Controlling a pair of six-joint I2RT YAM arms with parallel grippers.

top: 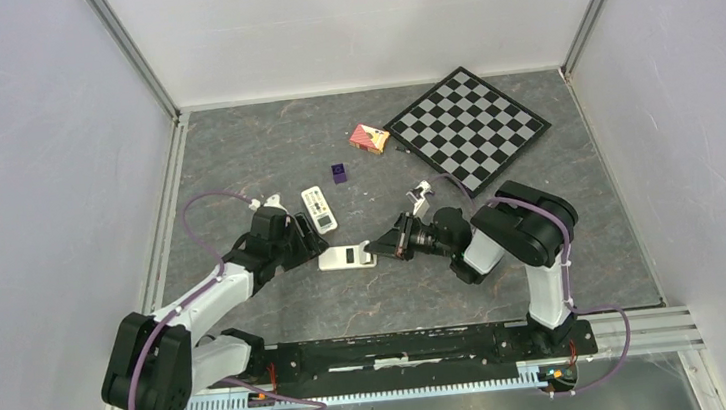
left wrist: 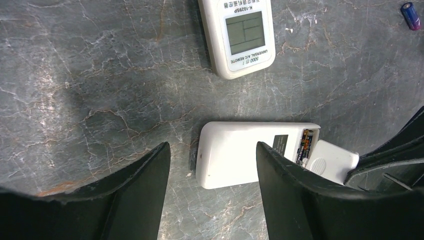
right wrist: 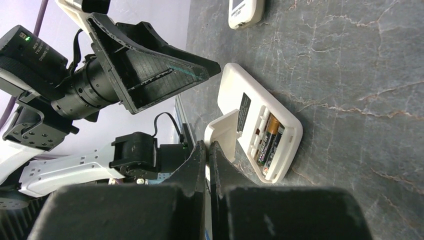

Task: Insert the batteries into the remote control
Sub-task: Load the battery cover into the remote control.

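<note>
**Cover pinched, bay open**

My right gripper [right wrist: 207, 146] is clamped on the thin edge of the battery cover [right wrist: 223, 131], which tilts up off the remote control [right wrist: 234, 94]. The remote lies back-up on the table [top: 264, 154] between my two arms. Two batteries [right wrist: 269, 142] (black and gold) sit side by side in the open bay. My left gripper [left wrist: 212, 149] is spread wide at the remote's other end; I cannot tell whether it touches. A loose battery [left wrist: 410, 15] lies well apart, off to one side of a second remote [left wrist: 242, 35].
</note>
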